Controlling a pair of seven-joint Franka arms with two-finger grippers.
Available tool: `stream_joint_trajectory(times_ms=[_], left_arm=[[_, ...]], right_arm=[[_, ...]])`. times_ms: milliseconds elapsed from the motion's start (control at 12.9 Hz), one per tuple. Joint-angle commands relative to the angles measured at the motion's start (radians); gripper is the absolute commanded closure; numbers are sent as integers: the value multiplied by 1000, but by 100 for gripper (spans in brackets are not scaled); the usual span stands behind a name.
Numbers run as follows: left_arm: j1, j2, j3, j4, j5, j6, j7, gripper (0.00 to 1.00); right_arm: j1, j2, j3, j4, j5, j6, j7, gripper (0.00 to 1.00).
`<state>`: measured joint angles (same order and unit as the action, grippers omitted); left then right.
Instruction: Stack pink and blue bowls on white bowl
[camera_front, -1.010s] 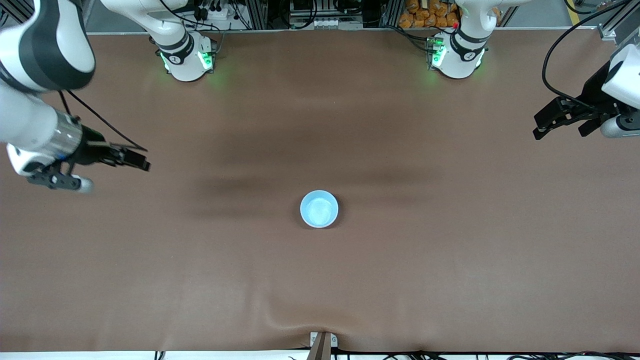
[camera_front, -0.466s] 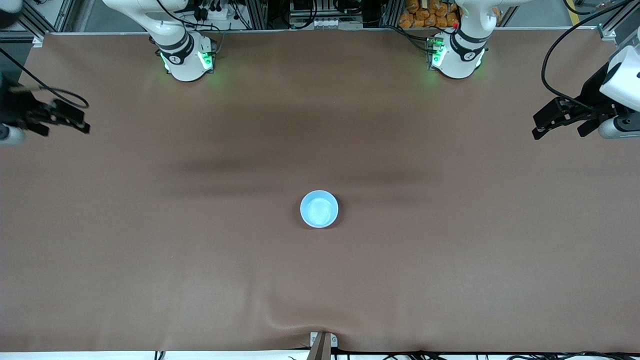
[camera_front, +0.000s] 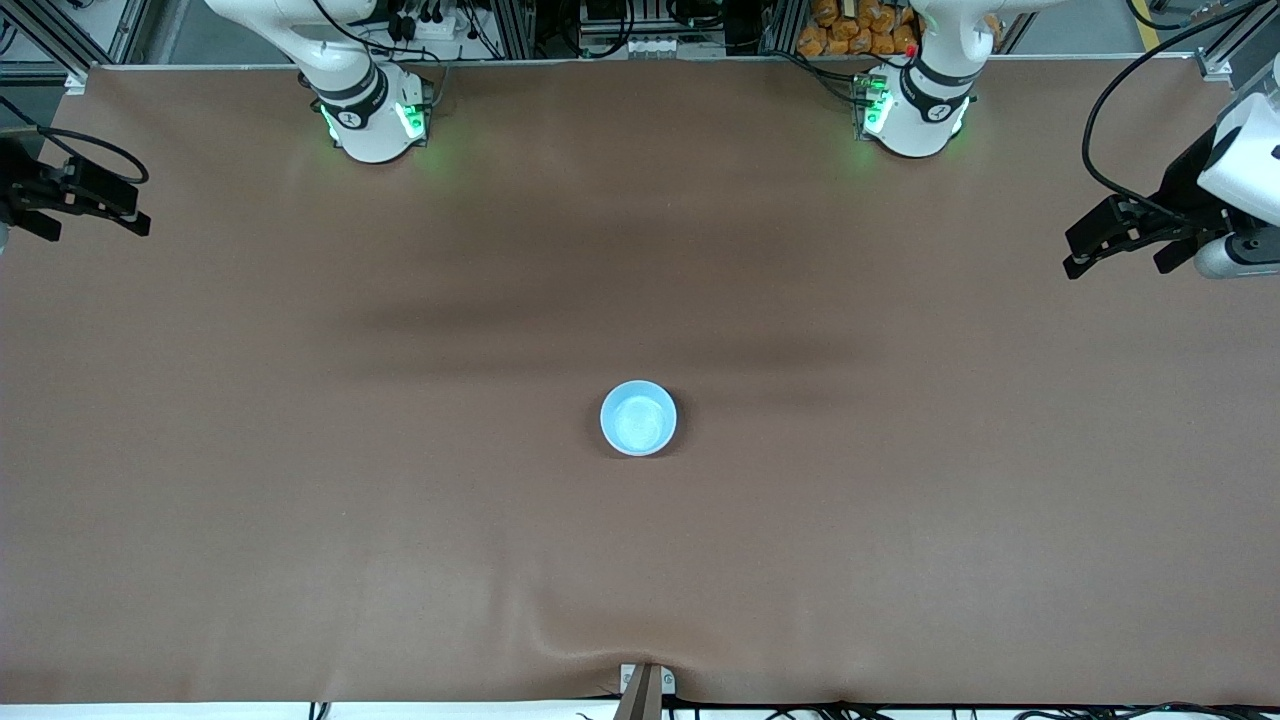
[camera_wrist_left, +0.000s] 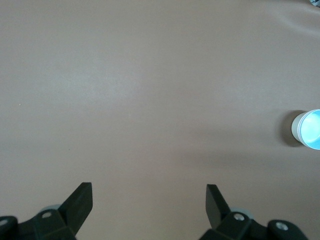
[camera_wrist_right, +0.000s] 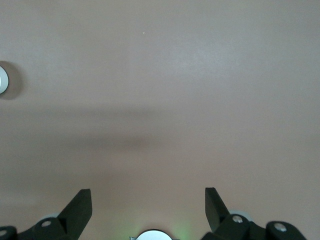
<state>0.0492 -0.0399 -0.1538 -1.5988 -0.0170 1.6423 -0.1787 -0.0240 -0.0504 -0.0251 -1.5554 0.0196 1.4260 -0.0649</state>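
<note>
Dead centre of the front view sits the stack, and only the light blue bowl (camera_front: 638, 418) shows from above, its sky-blue inside open to the camera, on the brown table cover (camera_front: 900, 520). In the left wrist view the blue bowl (camera_wrist_left: 309, 129) shows a pale outer wall under its blue rim, which suggests other bowls nested beneath it; I cannot tell pink from white there, and neither a pink nor a white bowl is plainly in sight anywhere else. So my read is that the stacking is done.

Now the change: the right gripper (camera_front: 75, 205) has swung away fast. A second ago it hung low at the left edge of the front view, level with the middle of the table; half a second ago it was higher up that edge; now it sits in the upper left corner area, well apart from the stack. Its fingers are spread wide and hold nothing, as the right wrist view confirms, with bare cover between the two black tips.

The left gripper (camera_front: 1120, 237) waits at the right edge of the front view, upper part, and has barely moved. Its jaws stand apart too, empty, with the stack well off.

Both arms pulled clear, nothing gripped: that looks like a retreat to rest, with no step left.
</note>
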Motion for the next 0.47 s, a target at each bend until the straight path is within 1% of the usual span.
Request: stream_joint_trajectory(times_ms=[0, 389], left_arm=[[8, 2, -6, 10, 5, -18, 18, 0], [8, 3, -6, 10, 5, -18, 19, 0]], right_arm=[[-11, 6, 17, 20, -17, -30, 101, 0], [-13, 7, 17, 17, -9, -29, 99, 0]])
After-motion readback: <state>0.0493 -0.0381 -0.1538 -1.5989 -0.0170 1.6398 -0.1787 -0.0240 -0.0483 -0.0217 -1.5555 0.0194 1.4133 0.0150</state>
